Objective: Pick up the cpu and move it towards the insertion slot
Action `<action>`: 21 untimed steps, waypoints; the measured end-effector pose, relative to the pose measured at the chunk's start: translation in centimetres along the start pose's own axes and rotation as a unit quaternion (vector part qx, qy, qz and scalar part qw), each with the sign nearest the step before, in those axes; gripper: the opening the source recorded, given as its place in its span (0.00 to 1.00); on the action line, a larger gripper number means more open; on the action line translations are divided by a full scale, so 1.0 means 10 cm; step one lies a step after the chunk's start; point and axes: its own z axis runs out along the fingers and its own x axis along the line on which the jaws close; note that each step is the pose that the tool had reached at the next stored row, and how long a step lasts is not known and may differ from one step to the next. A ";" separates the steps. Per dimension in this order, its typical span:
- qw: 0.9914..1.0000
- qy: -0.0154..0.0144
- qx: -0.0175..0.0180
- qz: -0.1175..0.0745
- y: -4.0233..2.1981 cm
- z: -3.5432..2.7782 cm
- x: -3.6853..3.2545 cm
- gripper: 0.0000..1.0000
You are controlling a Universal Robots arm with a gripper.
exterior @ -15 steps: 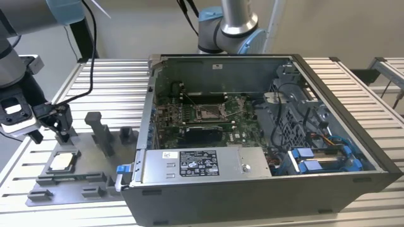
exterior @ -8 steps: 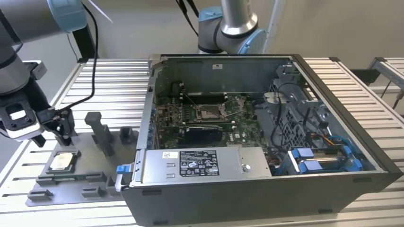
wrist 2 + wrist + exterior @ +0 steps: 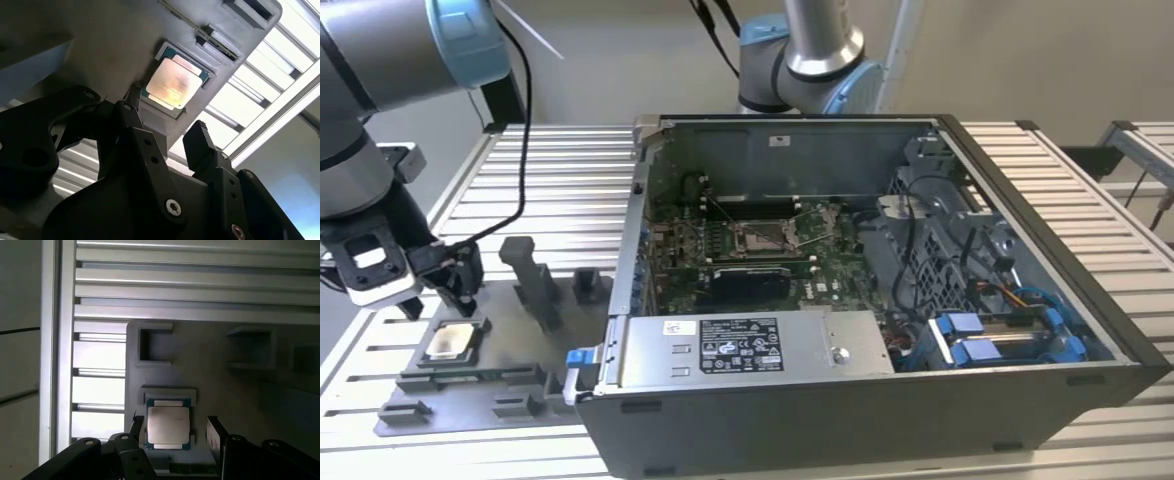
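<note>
— How do the jaws stand?

— Apart, with nothing held between them. In the first wrist view the gripper (image 3: pixel 174 423) shows its two black fingers (image 3: pixel 216 434) spread a little wider than the cpu (image 3: pixel 168 425), one on either side of it.

— And where is the cpu?

— It lies flat in a shallow recess of the grey plastic tray (image 3: pixel 403 412), silvery face up with a green rim round it. The second wrist view shows it the same way, past the fingertips (its top picks up a warm glare there). In the exterior view the tray sits on the slatted metal table (image 3: pixel 507 170), towards the exterior view's left.

— Is the gripper touching it?

— Probably not. In the exterior view the tips hang just above the chip's far edge, though from this angle I cannot be sure of the gap.

— The arm's pose?

— The wrist comes down from the upper left of the exterior view and the gripper points downward over the tray.

— The insertion slot?

— It is well apart from the gripper, on the green motherboard (image 3: pixel 821 268) inside the open computer case (image 3: pixel 854 420). The insertion slot (image 3: pixel 761 236) is framed in silver metal.
</note>
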 end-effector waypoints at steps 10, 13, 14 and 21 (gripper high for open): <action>1.000 0.000 0.000 0.000 -0.031 0.180 0.017 1.00; 1.000 0.000 0.000 0.000 -0.044 0.222 0.029 1.00; 1.000 0.000 0.000 0.000 -0.050 0.231 0.035 1.00; 1.000 0.000 0.000 0.000 -0.121 0.278 0.040 1.00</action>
